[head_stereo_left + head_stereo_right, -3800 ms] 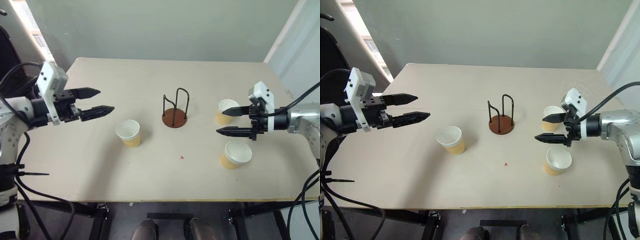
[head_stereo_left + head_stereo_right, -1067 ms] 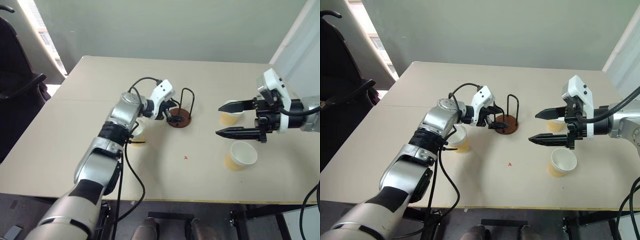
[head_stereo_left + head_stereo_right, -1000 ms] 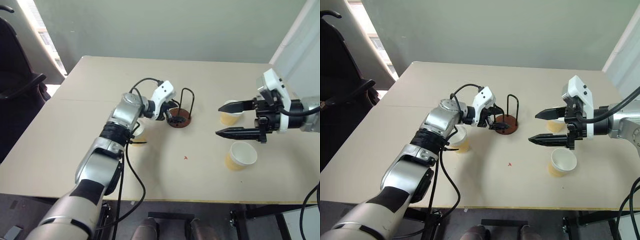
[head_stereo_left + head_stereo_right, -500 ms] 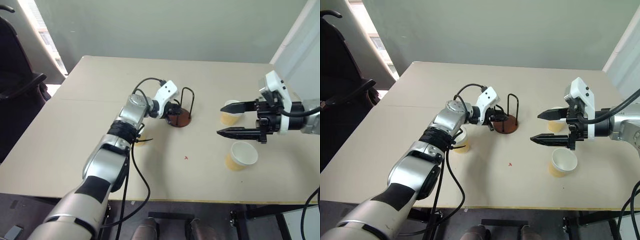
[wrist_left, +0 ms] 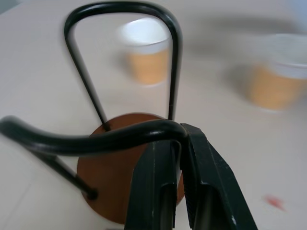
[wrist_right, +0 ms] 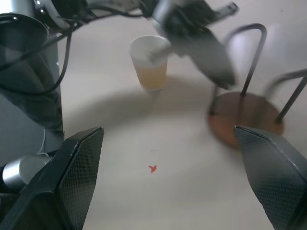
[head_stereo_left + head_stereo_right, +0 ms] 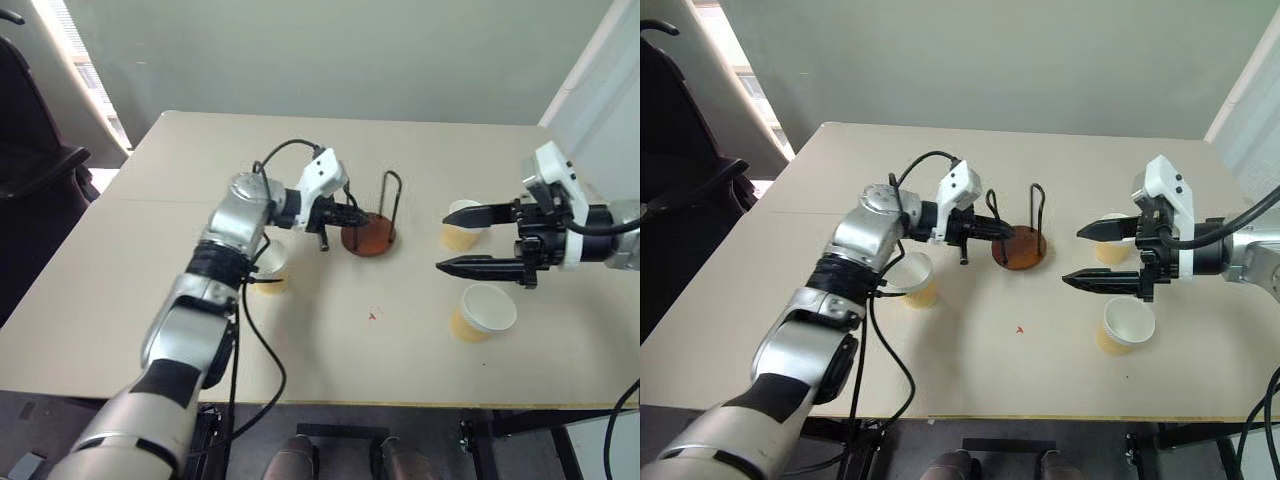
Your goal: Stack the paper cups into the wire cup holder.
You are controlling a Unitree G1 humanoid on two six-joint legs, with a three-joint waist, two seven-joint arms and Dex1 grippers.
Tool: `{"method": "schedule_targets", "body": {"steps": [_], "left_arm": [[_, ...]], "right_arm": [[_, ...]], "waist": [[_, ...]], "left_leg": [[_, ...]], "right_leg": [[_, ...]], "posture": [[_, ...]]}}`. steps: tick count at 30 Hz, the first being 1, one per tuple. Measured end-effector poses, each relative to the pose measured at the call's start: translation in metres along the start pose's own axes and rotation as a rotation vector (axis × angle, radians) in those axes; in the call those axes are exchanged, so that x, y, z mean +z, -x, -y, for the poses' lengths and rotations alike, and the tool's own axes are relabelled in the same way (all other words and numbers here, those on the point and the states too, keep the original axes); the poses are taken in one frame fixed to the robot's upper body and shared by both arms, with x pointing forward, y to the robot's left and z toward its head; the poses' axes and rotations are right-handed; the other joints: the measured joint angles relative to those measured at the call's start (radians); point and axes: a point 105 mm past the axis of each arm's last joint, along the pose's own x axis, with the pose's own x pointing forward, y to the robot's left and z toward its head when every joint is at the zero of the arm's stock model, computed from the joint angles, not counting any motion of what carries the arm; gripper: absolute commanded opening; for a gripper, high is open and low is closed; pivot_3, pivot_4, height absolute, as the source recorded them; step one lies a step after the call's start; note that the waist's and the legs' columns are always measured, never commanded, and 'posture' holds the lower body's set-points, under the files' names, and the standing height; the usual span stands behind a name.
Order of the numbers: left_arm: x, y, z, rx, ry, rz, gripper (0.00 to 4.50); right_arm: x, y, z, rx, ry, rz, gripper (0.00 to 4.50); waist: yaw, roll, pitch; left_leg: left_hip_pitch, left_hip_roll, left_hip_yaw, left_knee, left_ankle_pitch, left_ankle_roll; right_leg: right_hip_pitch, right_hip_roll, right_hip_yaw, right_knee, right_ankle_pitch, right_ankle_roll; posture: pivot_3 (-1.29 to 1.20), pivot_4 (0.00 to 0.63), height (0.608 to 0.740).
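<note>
Over the table (image 7: 180,290), left gripper (image 7: 352,214) clamping wire cup holder (image 7: 372,236)

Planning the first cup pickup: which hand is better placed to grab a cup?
The right. The right hand is open and free, level with two cups beside it. The left hand is shut on a wire loop of the holder, so it is busy.

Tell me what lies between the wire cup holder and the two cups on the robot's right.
Only bare table, seen in the left eye view, separates the wire cup holder from the two cups.
</note>
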Motion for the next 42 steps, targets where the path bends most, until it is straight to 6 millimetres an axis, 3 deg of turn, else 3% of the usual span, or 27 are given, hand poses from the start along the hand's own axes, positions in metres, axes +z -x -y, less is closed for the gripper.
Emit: {"method": "schedule_targets", "body": {"steps": [4, 9, 14, 20, 26, 35, 38, 42], "left_arm": [[-0.004, 0.018, 0.025, -0.089, -0.017, -0.031, 0.01], [-0.019, 0.014, 0.041, -0.119, -0.006, -0.057, 0.01], [-0.016, -0.001, 0.045, -0.119, -0.015, -0.032, 0.01], [-0.018, -0.017, 0.051, -0.145, -0.008, -0.029, 0.01], [-0.041, -0.021, 0.064, -0.201, 0.006, -0.09, 0.01], [-0.04, -0.034, 0.059, -0.133, -0.032, -0.085, 0.01], [-0.04, -0.035, 0.06, -0.134, -0.004, -0.087, 0.79], [-0.039, -0.038, 0.071, -0.174, 0.018, -0.086, 2.29]], "right_arm": [[-0.005, 0.004, -0.007, 0.009, -0.004, -0.027, 4.5], [-0.008, 0.006, -0.009, 0.013, -0.013, -0.03, 4.5], [-0.009, 0.012, -0.012, 0.018, -0.019, -0.056, 4.5], [-0.009, 0.014, -0.018, 0.033, -0.021, -0.07, 4.5], [-0.012, 0.014, -0.018, 0.031, -0.032, -0.072, 4.5], [-0.009, 0.011, -0.018, 0.023, -0.024, -0.052, 4.5], [-0.007, 0.01, -0.018, 0.023, -0.016, -0.045, 4.5], [-0.004, 0.007, -0.018, 0.035, -0.006, -0.027, 4.5]], "waist": [[0.003, 0.0, 0.0], [0.004, 0.0, 0.0], [0.002, 0.0, 0.0], [-0.003, 0.0, 0.0], [-0.004, 0.0, 0.0], [-0.001, 0.001, 0.0], [-0.003, 0.001, 0.0], [-0.003, 0.001, 0.0]], "left_leg": [[0.0, 0.0, 0.0, 0.002, 0.0, 0.0], [0.0, 0.0, 0.0, 0.007, -0.001, 0.003], [0.0, 0.0, 0.0, 0.01, -0.006, 0.012], [0.001, 0.0, 0.0, 0.01, -0.004, 0.007], [0.001, 0.0, 0.0, 0.01, -0.004, 0.007], [0.001, 0.0, 0.0, 0.012, -0.008, 0.014], [0.001, 0.0, 0.0, 0.011, -0.007, 0.013], [0.001, 0.0, 0.0, 0.011, -0.007, 0.012]], "right_leg": [[0.001, -0.001, 0.0, 0.001, 0.0, 0.0], [0.003, -0.002, 0.0, 0.001, 0.002, 0.0], [0.004, -0.002, 0.0, 0.001, 0.003, -0.001], [0.004, -0.002, 0.0, 0.001, 0.003, -0.001], [0.004, -0.002, 0.0, 0.001, 0.003, 0.0], [0.006, -0.002, 0.0, 0.001, 0.003, 0.0], [0.005, -0.002, 0.0, 0.001, 0.003, 0.0], [0.005, -0.002, 0.0, 0.001, 0.003, 0.0]], "posture": [[0.0, 0.15, 0.74], [0.0, 0.15, 0.74], [0.0, 0.15, 0.74], [0.0, 0.15, 0.74], [0.0, 0.15, 0.74], [0.0, 0.15, 0.74], [0.0, 0.15, 0.74], [0.0, 0.15, 0.74]]}}
